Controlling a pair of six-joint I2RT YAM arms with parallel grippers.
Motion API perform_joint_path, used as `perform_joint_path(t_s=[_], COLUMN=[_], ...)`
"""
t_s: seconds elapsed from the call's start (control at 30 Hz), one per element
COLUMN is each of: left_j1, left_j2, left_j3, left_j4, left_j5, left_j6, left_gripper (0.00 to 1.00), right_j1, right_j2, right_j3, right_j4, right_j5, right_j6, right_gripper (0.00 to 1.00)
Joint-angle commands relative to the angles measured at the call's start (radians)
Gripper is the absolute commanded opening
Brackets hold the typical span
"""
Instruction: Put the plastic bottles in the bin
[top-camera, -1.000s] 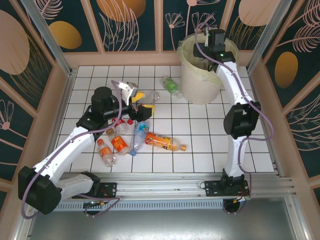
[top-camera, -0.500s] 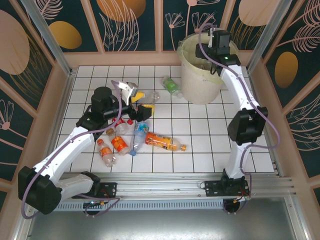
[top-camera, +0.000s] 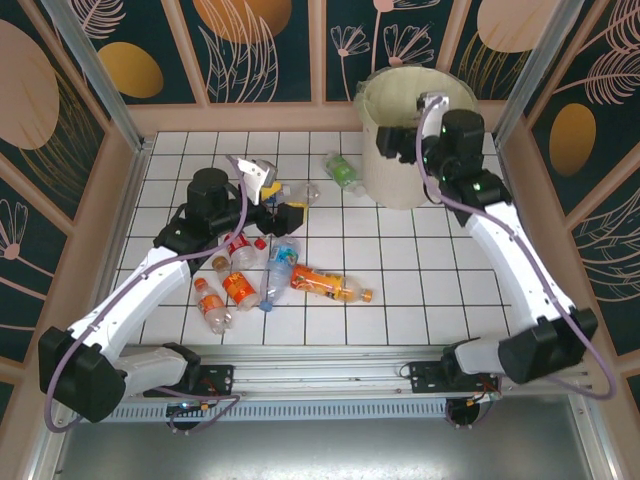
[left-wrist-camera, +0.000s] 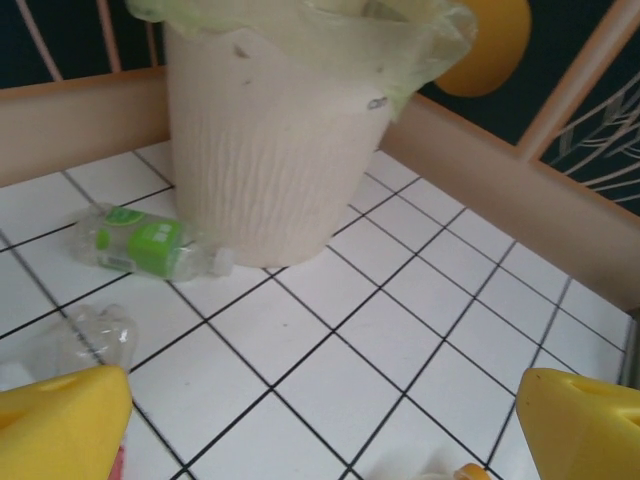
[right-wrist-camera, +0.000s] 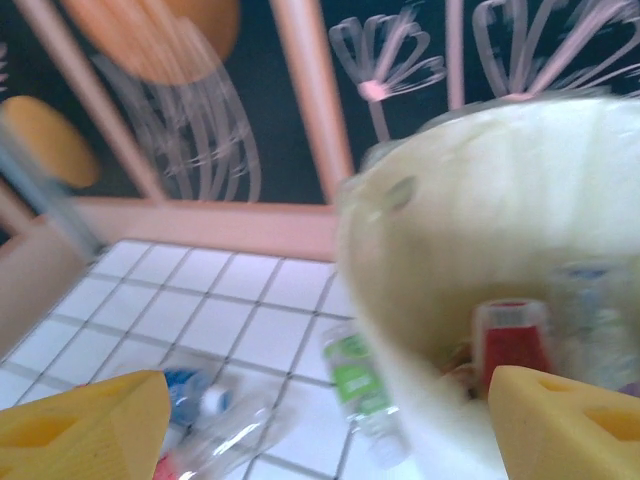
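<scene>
Left pincer (left-wrist-camera: 320, 440) and right pincer (right-wrist-camera: 325, 430) stood wide, empty; the bin (top-camera: 385, 180) held some bottles (right-wrist-camera: 512, 345), many more lay on the surface (top-camera: 400, 260).

Motion blur leaves the bottles (right-wrist-camera: 512, 345) in the bin (right-wrist-camera: 480, 190) indistinct. The left wrist view crops the bin rim.

From my screen, the work surface is a white tiled tabletop with dark grid lines (top-camera: 400, 290), boxed in by a low peach-coloured wooden border (top-camera: 250, 117). Behind that I see dark teal wall panels (top-camera: 170, 30) painted with orange ovals (top-camera: 130, 68) and pale pink leaf and flower outlines. Slanted silver metal posts (top-camera: 90, 70) stand at the two far corners. A ribbed silver aluminium rail (top-camera: 330, 365) runs along the near edge, with a dull grey metal strip (top-camera: 330, 445) below it. My right wrist feed is blurred.
</scene>
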Motion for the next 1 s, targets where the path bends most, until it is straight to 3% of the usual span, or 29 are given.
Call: perform_joint_path(t_s=[0.0, 0.17, 0.27, 0.47, 0.63, 0.73, 0.8, 0.97], left_j1=[0.009, 0.009, 0.008, 0.008, 0.012, 0.018, 0.048, 0.126], left_j2=[0.011, 0.052, 0.105, 0.239, 0.429, 0.512, 0.581, 0.725], left_j3=[0.049, 0.102, 0.143, 0.248, 0.405, 0.448, 0.476, 0.612], left_j4=[-0.094, -0.303, -0.410, -0.502, -0.620, -0.624, -0.618, -0.653], left_j5=[-0.123, -0.267, -0.354, -0.493, -0.645, -0.707, -0.701, -0.561], left_j6=[0.001, 0.049, 0.005, -0.128, -0.029, 0.098, 0.167, 0.280], left_gripper=[0.99, 0.98, 0.99, 0.99, 0.99, 0.98, 0.99, 0.99], right_j1=[0.022, 0.057, 0.075, 0.108, 0.110, 0.110, 0.110, 0.110], right_j2=[-0.110, -0.256, -0.321, -0.445, -0.538, -0.581, -0.603, -0.642], right_j3=[-0.096, -0.244, -0.321, -0.452, -0.543, -0.579, -0.599, -0.633], right_j4=[0.022, -0.033, -0.055, -0.079, -0.090, -0.093, -0.083, -0.082], right_j5=[-0.181, -0.385, -0.465, -0.466, -0.461, -0.455, -0.453, -0.461], right_j6=[0.064, 0.114, 0.134, 0.171, 0.188, 0.191, 0.197, 0.196], right_gripper=[0.84, 0.84, 0.86, 0.87, 0.88, 0.88, 0.88, 0.91])
